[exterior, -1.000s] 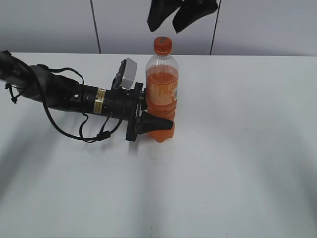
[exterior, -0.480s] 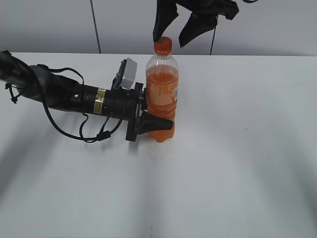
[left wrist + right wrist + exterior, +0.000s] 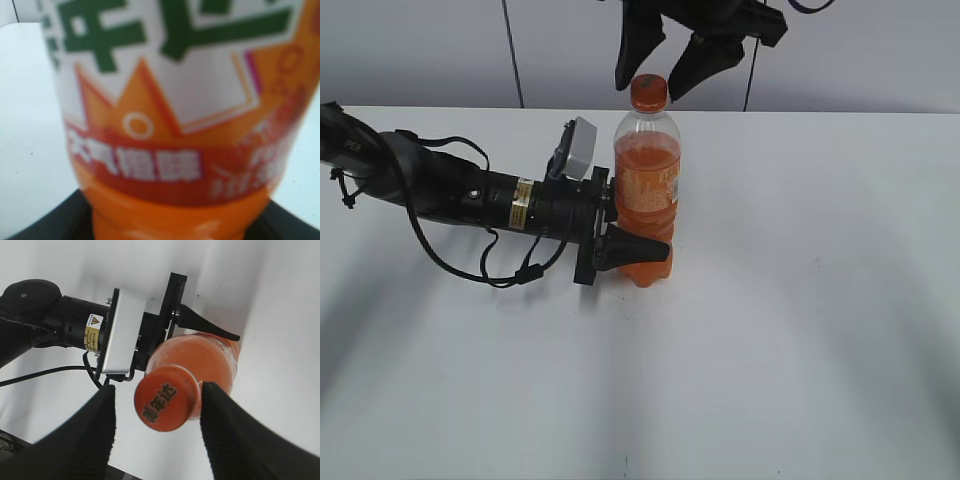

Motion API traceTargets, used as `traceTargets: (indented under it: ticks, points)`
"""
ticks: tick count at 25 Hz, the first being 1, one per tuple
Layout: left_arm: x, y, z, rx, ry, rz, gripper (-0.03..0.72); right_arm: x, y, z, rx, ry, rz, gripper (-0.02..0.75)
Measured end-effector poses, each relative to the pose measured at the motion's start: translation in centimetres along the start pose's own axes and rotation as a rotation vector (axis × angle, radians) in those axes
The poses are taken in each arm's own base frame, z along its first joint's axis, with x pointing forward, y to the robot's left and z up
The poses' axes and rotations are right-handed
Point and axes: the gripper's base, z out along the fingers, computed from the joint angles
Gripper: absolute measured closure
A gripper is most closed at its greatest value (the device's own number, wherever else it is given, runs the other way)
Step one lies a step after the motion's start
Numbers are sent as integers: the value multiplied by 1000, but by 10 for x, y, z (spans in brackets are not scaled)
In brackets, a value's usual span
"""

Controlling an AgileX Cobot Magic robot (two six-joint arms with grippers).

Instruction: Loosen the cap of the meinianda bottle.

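Left pincer [image 3: 632,232] clamps the lower body of the bottle [image 3: 647,180], standing upright mid-worktop [image 3: 800,300]. Right pincer [image 3: 157,427] hangs above with fingers [image 3: 95,432] spread wide either side of the cap [image 3: 167,399], touching neither side. Bare worktop lies open all around, right of the bottle especially.

The meinianda bottle [image 3: 647,190] stands upright near the middle of the white table [image 3: 800,300], and its left flank is blocked: the left gripper [image 3: 625,225] clasps the lower body, with its arm [image 3: 450,190] and cables lying across the table's left half. The right, near and far sides of the bottle stand free, with bare tabletop all around. Above, the right gripper [image 3: 157,415] straddles the cap [image 3: 167,398], fingers apart, a gap showing on each side.
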Motion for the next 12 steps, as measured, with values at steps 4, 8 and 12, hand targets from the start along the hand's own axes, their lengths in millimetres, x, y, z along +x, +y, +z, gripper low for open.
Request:
traceTargets:
  ticks: [4, 8, 12]
  points:
    - [0, 0, 0, 0, 0, 0, 287, 1, 2, 5, 0, 10, -5, 330]
    - [0, 0, 0, 0, 0, 0, 287, 1, 2, 5, 2, 10, -7, 330]
    - [0, 0, 0, 0, 0, 0, 287, 1, 2, 6, 6, 6, -8, 330]
